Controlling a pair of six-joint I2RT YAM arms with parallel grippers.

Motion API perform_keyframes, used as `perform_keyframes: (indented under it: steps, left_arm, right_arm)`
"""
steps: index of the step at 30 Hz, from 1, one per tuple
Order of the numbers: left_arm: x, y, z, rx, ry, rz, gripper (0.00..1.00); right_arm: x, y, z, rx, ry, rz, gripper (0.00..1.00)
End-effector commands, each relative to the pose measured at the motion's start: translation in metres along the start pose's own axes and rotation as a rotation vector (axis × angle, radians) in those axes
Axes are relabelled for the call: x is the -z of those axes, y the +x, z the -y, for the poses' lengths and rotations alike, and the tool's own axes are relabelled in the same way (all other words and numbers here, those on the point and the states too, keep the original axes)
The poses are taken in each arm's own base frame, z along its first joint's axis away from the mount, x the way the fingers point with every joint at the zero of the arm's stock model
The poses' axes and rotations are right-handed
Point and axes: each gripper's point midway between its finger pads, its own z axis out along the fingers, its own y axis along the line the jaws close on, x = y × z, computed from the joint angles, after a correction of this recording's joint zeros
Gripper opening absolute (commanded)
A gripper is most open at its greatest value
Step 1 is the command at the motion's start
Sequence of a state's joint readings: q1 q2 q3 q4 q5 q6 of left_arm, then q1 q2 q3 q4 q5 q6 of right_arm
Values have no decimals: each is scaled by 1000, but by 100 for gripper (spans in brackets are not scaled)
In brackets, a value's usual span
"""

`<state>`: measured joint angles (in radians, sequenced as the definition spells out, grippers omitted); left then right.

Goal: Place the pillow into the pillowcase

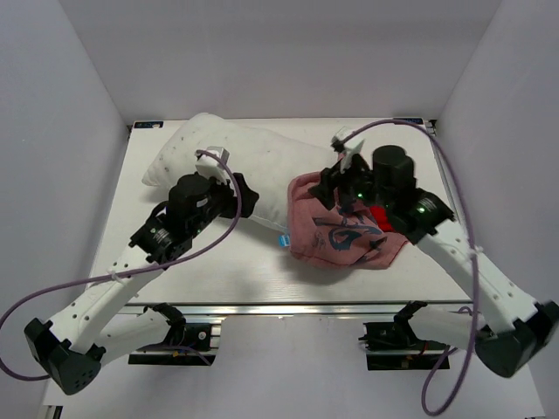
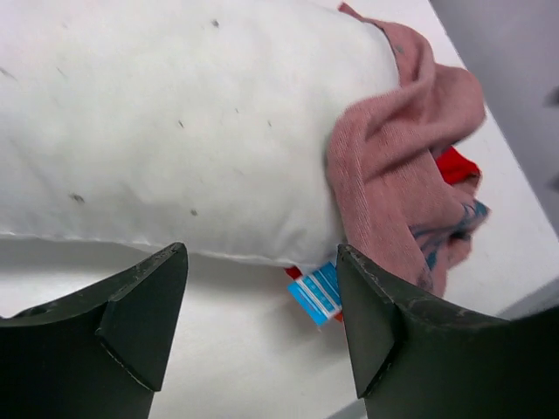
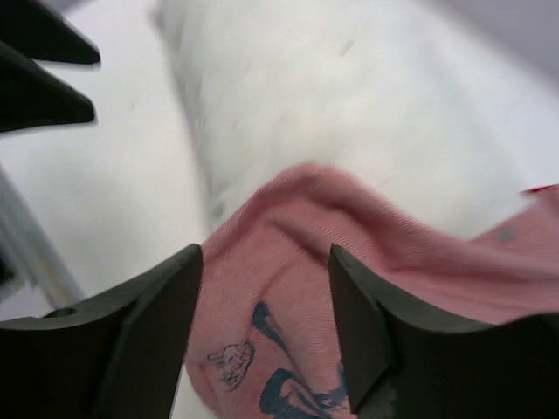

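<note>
The white pillow (image 1: 253, 170) lies across the table's middle, its right end inside the pillowcase (image 1: 341, 236), which shows its faded pink side with navy marks and a bit of red. My left gripper (image 1: 243, 194) is open at the pillow's near edge. In the left wrist view the pillow (image 2: 175, 122) fills the top, the bunched pillowcase (image 2: 393, 175) is at right, and a blue label (image 2: 314, 292) sticks out between the fingers. My right gripper (image 1: 336, 188) is open just above the pillowcase rim (image 3: 288, 288), with the pillow (image 3: 349, 105) beyond it.
The white table (image 1: 210, 279) is walled on three sides by white panels. A metal rail (image 1: 288, 310) runs along the near edge. Purple cables (image 1: 454, 175) loop over both arms.
</note>
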<state>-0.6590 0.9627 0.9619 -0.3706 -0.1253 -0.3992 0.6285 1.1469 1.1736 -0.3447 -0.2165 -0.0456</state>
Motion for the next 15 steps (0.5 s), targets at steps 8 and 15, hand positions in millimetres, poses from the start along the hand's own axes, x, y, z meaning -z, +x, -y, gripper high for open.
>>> perform_keyframes:
  steps: [8, 15]
  left_arm:
    - [-96, -55, -28, -149, -149, -64, 88]
    - [-180, -68, -33, -171, -140, -160, 94]
  right_arm:
    - [24, -38, 118, -231, 468, 157, 76]
    - [2, -2, 146, -391, 444, 54, 76]
